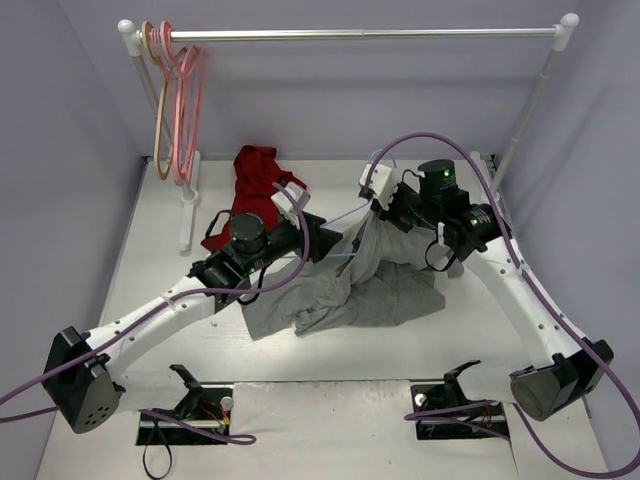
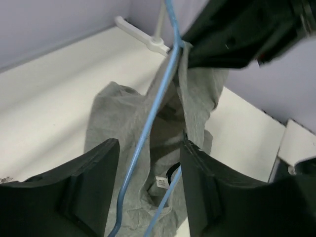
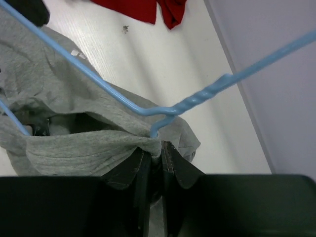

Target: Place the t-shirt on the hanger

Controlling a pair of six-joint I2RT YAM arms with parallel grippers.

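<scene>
The grey t-shirt [image 1: 370,290] lies bunched mid-table, and one part of it is pulled up to my right gripper [image 1: 368,212]. In the right wrist view that gripper [image 3: 155,148] is shut on a fold of the t-shirt [image 3: 74,153], just under the twisted neck of the pale-blue hanger [image 3: 205,95]. My left gripper [image 1: 325,240] is close beside it, to the left. In the left wrist view it [image 2: 148,148] stands open. The hanger's wire [image 2: 148,126] runs between its fingers [image 2: 94,182] without being gripped, with the t-shirt [image 2: 118,123] below.
A red garment [image 1: 255,190] lies at the back, left of centre. A clothes rail [image 1: 350,33] spans the back, with pink and tan hangers [image 1: 175,100] hanging at its left end. The rail's white foot [image 2: 143,37] rests on the table beyond the shirt.
</scene>
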